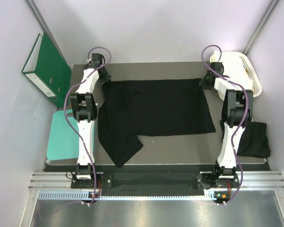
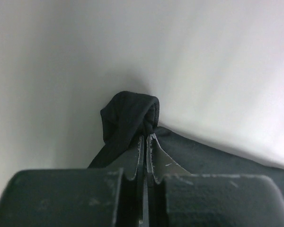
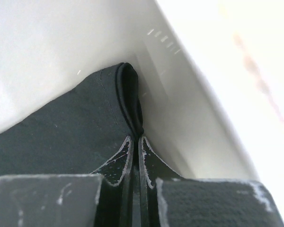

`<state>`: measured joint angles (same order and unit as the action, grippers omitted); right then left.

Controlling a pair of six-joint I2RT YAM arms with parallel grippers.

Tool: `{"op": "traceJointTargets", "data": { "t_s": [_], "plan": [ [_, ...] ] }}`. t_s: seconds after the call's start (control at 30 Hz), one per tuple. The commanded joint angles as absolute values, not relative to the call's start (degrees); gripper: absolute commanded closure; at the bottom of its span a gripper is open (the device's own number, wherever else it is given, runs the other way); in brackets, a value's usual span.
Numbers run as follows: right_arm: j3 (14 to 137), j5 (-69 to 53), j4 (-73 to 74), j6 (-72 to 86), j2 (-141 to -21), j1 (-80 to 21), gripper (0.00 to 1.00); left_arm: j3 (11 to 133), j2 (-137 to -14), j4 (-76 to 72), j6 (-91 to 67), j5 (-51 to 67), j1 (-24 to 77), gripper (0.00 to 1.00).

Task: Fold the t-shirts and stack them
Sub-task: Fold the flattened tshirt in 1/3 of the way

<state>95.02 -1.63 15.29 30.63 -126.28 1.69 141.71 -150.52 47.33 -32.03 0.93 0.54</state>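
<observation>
The left end effector [image 2: 146, 137] and right end effector [image 3: 135, 139] each clamped the one spread t-shirt [image 1: 165, 109] at the counter's [image 1: 180, 153] far corners, while one dark bundle [image 1: 254, 139], perhaps a second, lay at its right edge.

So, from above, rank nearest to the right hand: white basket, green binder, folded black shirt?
From the right hand:
1. White basket, just beside it, far right corner.
2. Folded black shirt, near right edge.
3. Green binder, far left.

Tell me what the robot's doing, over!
Left gripper and right gripper shut on shirt far corners. Shirt mostly flat. Basket close beside right gripper.
</observation>
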Motion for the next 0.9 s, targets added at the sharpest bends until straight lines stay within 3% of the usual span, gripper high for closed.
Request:
{"op": "traceJointTargets", "data": {
  "t_s": [0.0,0.13,0.2,0.27,0.3,0.33,0.37,0.4,0.47,0.5,0.57,0.6,0.87],
  "plan": [
    [97.4,-0.2,11.3,31.1,-126.8,3.6,1.00,143.1,-154.9,31.6,-39.3,11.0,0.8,1.00],
    [100.3,-0.3,11.4,30.6,-129.3,4.2,0.99,143.5,-154.7,25.5,-41.0,15.1,0.5,1.00],
    [101.1,-1.6,10.3,29.3,-129.2,4.4,0.95,142.6,-151.7,24.3,-41.0,18.9,0.4,0.71],
    [99.9,-2.5,9.0,27.5,-127.0,4.4,0.93,140.5,-146.0,23.6,-40.3,20.6,0.4,0.52],
    [99.5,-2.3,9.1,27.2,-125.8,4.4,0.77,136.4,-143.4,23.2,-39.9,20.7,0.4,0.28],
    [97.6,-1.7,8.9,27.0,-122.6,4.4,0.69,134.1,-137.7,22.9,-39.0,20.0,0.4,0.11],
    [96.6,-1.2,8.7,26.1,-120.5,4.4,0.63,131.7,-134.9,22.9,-38.5,19.1,0.4,0.01],
    [95.7,-0.4,9.6,25.5,-118.5,4.4,0.50,128.2,-132.1,23.1,-38.0,18.7,0.4,0.01],
    [92.5,1.5,10.6,24.0,-112.0,4.2,0.38,126.0,-125.4,26.6,-36.7,18.2,0.4,0.01],
    [91.2,1.8,12.5,23.7,-109.6,4.2,0.25,123.6,-123.6,28.0,-36.6,18.1,0.4,0.01],
    [87.2,2.4,14.8,22.6,-102.4,4.2,0.12,120.3,-118.0,30.7,-36.9,20.4,0.4,0.01],
    [85.6,3.2,16.0,22.7,-99.8,4.1,0.00,117.9,-115.9,32.2,-37.1,20.8,0.4,0.01],
    [64.5,3.9,30.2,24.5,-75.3,6.0,0.00,77.8,-88.1,38.3,-38.0,19.5,0.4,0.01]
  ]
}}
